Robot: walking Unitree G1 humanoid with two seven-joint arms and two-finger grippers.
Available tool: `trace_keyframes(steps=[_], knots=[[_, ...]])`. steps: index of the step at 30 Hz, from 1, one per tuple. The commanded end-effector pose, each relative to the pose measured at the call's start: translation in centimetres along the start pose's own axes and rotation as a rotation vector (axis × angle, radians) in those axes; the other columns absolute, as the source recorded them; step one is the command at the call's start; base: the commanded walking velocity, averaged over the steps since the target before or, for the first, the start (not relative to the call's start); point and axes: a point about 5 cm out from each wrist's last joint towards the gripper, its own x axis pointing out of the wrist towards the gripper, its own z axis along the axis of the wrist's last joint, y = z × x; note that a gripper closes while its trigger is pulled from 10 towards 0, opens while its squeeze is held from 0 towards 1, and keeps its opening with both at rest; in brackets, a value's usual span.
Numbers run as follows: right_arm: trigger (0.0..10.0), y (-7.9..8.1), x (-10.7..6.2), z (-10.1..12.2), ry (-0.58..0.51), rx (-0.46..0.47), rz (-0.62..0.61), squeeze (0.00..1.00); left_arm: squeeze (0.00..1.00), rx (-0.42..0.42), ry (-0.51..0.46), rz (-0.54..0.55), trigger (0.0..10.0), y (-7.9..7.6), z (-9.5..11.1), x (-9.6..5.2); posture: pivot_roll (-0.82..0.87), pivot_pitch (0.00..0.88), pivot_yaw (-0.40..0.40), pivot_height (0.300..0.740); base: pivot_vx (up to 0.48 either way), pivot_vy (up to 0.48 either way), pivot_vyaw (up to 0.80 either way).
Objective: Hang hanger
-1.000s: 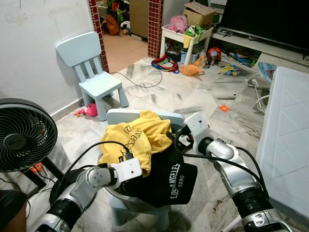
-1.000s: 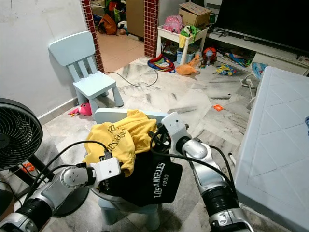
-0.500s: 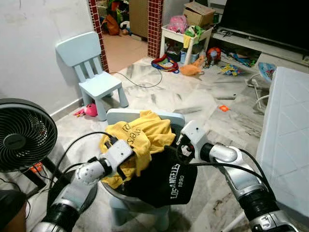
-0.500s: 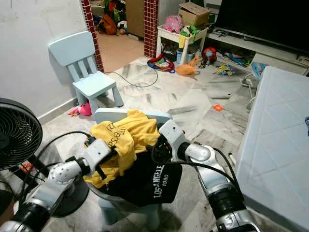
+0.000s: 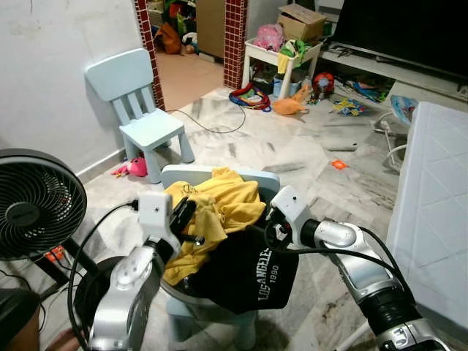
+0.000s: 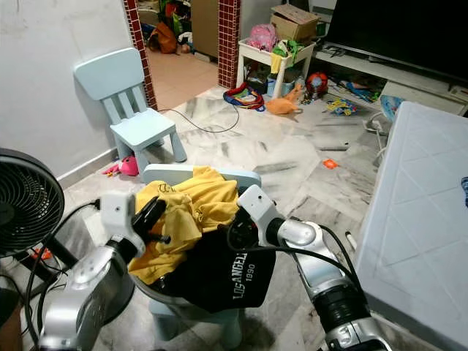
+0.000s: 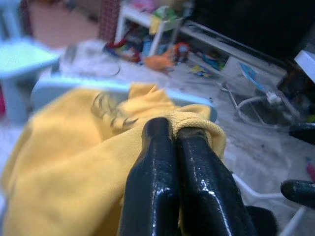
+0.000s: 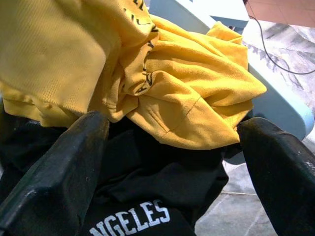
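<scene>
**Left tool pinching yellow shirt over chair; no hanger seen**

Left tool (image 5: 184, 216) was raised above the near pale-blue plastic kids' chair (image 5: 219, 177), w/ its black fingers (image 7: 170, 187) pressed together on a fold of the yellow cotton sweatshirt w/ dark lettering (image 5: 219, 205). Left wrist view showed the yellow hem wrapped over the fingertips, cloth bunched up & lifted from the pile.

Right tool (image 5: 272, 228) sat at the chair's right side, fingers (image 8: 59, 162) spread wide, one on each side of the clothing heap, nothing held between them. Right wrist view looked straight at the yellow sweatshirt lying on top of the black shirt printed "LOS ANGELES 1990" (image 5: 252, 270). Black shirt draped over the rim of the metal basin on the chair, hanging down.

As for the task's thing: couldn't make out a hanger anywhere in these views; the clothes on the chair may hide one, can't tell.

Around: black round floor fan (image 5: 33, 205) to the robot's left, second pale-blue kids' chair (image 5: 139, 110) by the white wall, pale grey-blue plastic table (image 5: 431, 212) at right, small white tabletop w/ toys & boxes (image 5: 281, 55) further back, dark TV screen (image 5: 402, 29) behind it, black cable (image 5: 212, 126) on the marble floor (image 5: 314, 157).
</scene>
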Motion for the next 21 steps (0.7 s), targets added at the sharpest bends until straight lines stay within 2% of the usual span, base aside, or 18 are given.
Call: trace_keyframes(steps=[1, 3, 4, 6, 15, 19, 21], knots=[[10.0, -0.2, -0.2, 0.0, 0.004, -0.005, -0.005, 0.00, 0.00, -0.120, -0.054, 0.086, 0.0, 0.4, 1.1, -0.7, 0.03, 0.024, -0.042, 0.740, 0.000, 0.000, 0.00], [10.0, -0.3, -0.2, 0.0, 0.004, -0.005, -0.017, 0.00, 0.00, -0.283, -0.115, 0.180, 0.0, 0.8, 1.8, -1.2, 0.04, 0.024, -0.044, 0.740, 0.000, 0.000, 0.00], [10.0, -0.4, -0.1, 0.0, -0.002, 0.002, -0.029, 0.00, 0.00, -0.403, -0.133, 0.240, 0.0, 1.1, 2.0, -1.5, 0.04, 0.025, -0.047, 0.740, 0.000, 0.000, 0.00], [10.0, -0.3, -0.1, 0.1, -0.007, 0.011, -0.035, 0.00, 0.00, -0.494, -0.129, 0.285, 0.0, 1.4, 1.9, -2.0, 0.04, 0.025, -0.047, 0.740, 0.000, 0.000, 0.00], [10.0, 0.5, 0.5, 0.2, -0.024, 0.033, -0.048, 0.00, 0.00, -0.515, -0.086, 0.313, 0.0, 1.5, 1.1, -3.1, 0.05, 0.016, -0.057, 0.740, 0.000, 0.000, 0.00], [10.0, 1.3, 0.8, 0.2, -0.035, 0.040, -0.037, 0.00, 0.00, -0.427, 0.058, 0.251, 0.0, 1.4, -0.1, -3.7, 0.05, 0.012, -0.057, 0.740, 0.000, 0.000, 0.00], [10.0, 1.2, 0.8, 0.3, -0.039, 0.041, -0.044, 0.00, 0.00, -0.383, 0.078, 0.245, 0.0, 1.7, -0.2, -3.8, 0.05, 0.010, -0.057, 0.740, 0.000, 0.000, 0.00]])
